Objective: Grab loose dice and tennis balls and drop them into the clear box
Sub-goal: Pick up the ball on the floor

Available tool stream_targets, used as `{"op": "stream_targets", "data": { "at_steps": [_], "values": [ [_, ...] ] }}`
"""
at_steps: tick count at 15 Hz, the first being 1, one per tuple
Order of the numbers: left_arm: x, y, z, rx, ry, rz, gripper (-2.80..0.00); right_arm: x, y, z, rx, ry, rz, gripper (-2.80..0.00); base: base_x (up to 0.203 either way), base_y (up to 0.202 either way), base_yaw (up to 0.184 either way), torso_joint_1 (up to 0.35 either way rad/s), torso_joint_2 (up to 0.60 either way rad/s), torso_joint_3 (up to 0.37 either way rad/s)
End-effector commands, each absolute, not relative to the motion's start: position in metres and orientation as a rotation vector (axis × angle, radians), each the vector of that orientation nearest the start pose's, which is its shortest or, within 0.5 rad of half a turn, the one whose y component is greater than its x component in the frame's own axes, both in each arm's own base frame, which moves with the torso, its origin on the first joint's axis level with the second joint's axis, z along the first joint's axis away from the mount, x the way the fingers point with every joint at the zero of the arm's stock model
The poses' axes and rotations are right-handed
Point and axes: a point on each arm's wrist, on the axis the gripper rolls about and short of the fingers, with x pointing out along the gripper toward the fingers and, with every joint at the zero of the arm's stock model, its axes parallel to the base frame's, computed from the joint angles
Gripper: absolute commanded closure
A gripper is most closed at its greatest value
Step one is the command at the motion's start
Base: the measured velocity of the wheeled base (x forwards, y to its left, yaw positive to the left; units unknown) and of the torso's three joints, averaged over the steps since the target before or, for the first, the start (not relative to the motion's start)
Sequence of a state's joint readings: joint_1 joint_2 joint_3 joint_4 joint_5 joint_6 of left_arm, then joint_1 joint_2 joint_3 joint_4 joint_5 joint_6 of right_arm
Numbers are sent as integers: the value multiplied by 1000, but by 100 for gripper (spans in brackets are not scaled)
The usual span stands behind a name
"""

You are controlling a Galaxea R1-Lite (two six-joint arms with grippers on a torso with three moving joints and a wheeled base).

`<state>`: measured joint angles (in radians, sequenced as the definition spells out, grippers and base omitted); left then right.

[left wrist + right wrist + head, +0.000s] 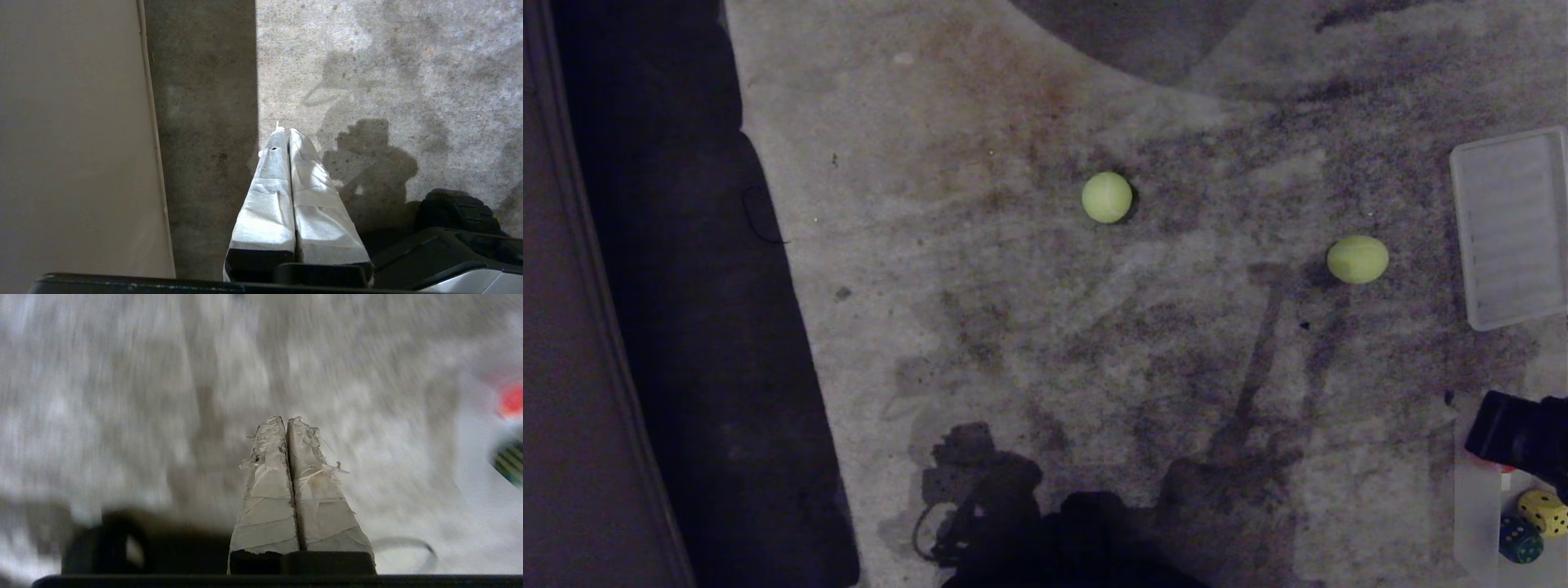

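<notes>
Two fuzzy yellow-green tennis balls (1107, 197) (1357, 259) lie apart on the stained grey floor (1013, 327) at my twelve and two o'clock, while my right gripper (287, 420), taped fingers pressed together, hangs at four o'clock.

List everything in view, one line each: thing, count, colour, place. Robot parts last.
tennis balls: 2, yellow-green, loose on the floor, one mid-scene, one nearer the lid
lid: 1, whitish ribbed, right edge of the head view
clear box: 1, transparent, lower right corner
yellow die: 1, black pips, inside the box
green die: 1, dark, white pips, inside the box
floor: grey, stained
left gripper: shut, empty, over the floor by a wall
right gripper: shut, empty, over the floor
</notes>
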<state>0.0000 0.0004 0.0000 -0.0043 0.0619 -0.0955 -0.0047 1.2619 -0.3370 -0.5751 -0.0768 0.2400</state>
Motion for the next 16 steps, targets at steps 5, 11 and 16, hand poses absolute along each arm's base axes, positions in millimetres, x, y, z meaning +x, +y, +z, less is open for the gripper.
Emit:
{"op": "stream_targets", "data": {
  "at_steps": [5,11,16],
  "values": [
    [-23,1,76,-96,-5,62,0,267,-9,147,378,244,-139,0,0,0,0,0,0,0],
    [-23,1,76,-97,-6,62,0,289,-28,147,394,226,-159,-280,0,0,0,0,0,0],
    [-23,1,76,-97,-5,63,0,302,-39,157,412,171,-134,-280,0,0,0,0,0,0]
  ]
}}
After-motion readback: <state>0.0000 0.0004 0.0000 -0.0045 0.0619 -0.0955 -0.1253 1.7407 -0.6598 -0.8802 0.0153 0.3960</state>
